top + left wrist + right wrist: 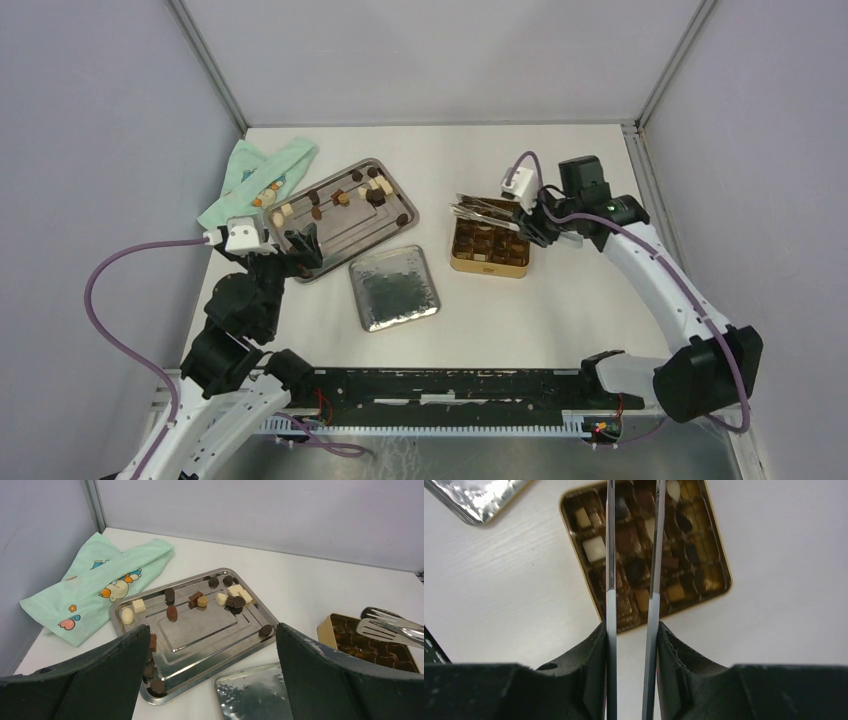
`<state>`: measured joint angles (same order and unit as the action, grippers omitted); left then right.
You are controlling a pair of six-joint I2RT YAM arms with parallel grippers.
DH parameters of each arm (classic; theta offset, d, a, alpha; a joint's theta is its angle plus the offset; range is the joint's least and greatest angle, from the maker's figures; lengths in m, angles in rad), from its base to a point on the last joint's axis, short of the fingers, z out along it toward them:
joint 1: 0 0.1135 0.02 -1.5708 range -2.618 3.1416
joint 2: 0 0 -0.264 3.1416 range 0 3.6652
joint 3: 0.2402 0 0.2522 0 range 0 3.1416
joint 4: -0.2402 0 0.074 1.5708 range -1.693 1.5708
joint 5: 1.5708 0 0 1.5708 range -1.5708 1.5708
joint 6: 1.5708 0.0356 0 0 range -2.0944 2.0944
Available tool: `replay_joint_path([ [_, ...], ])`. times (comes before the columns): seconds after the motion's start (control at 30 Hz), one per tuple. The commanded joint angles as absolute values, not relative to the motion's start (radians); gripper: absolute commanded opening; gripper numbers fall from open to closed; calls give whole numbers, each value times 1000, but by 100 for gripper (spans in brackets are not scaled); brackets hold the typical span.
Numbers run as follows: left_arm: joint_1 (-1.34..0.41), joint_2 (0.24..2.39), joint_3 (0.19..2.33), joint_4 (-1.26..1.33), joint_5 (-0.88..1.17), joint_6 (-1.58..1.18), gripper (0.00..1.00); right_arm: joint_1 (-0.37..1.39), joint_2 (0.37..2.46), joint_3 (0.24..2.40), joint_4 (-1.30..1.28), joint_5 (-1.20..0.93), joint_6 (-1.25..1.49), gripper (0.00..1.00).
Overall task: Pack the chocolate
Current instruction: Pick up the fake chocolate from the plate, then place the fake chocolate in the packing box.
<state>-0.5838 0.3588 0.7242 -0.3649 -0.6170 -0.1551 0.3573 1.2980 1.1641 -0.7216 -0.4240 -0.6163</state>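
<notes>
Loose chocolate (345,197) pieces, dark, brown and cream, lie scattered on a steel tray (385,228). More chocolate (594,548) fills the cells of the open gold tin (490,264). My right gripper (535,225) is shut on metal tongs (480,210), whose arms (610,580) reach out over the tin (725,575). Whether a piece sits between the tong tips I cannot tell. My left gripper (305,255) hovers wide open over the tray's near-left corner with nothing between its fingers. From the left wrist view, the tray (200,630) and its pieces (172,612) lie just ahead of that gripper (211,630).
The tin's lid (395,288) lies upside down, shiny side up, between the tray and the tin. A mint-green printed cloth (262,172) is bunched at the tray's far-left end. White walls enclose the table on three sides.
</notes>
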Motion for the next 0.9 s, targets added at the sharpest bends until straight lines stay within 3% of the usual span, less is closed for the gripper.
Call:
replay_joint_path([
  [0.0, -578, 354, 726, -339, -595, -120, 100, 250, 1157, 1106, -809, -455, -699, 9],
  [0.4, -577, 373, 724, -338, -564, -126, 100, 16, 983, 1011, -1011, -386, -847, 10],
  [0.87, -578, 376, 723, -339, -555, -127, 100, 6, 971, 920, -1021, -367, -871, 17],
])
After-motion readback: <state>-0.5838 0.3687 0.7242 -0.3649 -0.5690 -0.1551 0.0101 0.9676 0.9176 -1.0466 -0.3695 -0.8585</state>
